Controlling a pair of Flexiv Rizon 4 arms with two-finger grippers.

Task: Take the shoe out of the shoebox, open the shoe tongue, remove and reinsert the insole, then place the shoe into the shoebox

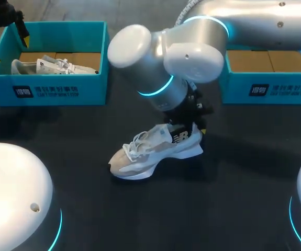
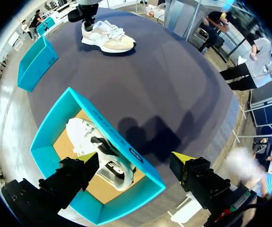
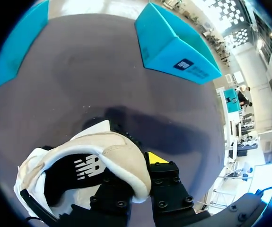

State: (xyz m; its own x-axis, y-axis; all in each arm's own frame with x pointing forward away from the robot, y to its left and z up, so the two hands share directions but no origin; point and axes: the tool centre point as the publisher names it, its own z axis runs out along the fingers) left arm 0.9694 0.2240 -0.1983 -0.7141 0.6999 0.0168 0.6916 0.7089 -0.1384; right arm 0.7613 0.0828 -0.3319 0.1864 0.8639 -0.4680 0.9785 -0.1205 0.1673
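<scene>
A white and beige shoe (image 1: pixel 150 151) stands on the dark table in the middle, toe toward the left. My right gripper (image 1: pixel 190 124) comes down on its heel and is shut on the heel collar (image 3: pixel 124 163), one finger inside the shoe and one outside; the right gripper (image 3: pixel 138 179) shows one yellow tip. A second white shoe (image 1: pixel 51 66) lies in the left teal shoebox (image 1: pixel 61 91). My left gripper (image 1: pixel 9 42) hangs open above that box's far left corner; in its own view the left gripper (image 2: pixel 131 172) is spread wide over the boxed shoe (image 2: pixel 95 153), touching nothing.
A second teal shoebox (image 1: pixel 268 91) stands at the back right, only its cardboard floor showing inside. My right arm's large silver joints (image 1: pixel 160 55) reach across the table's back middle. Bare dark tabletop (image 1: pixel 87 209) lies in front of the shoe.
</scene>
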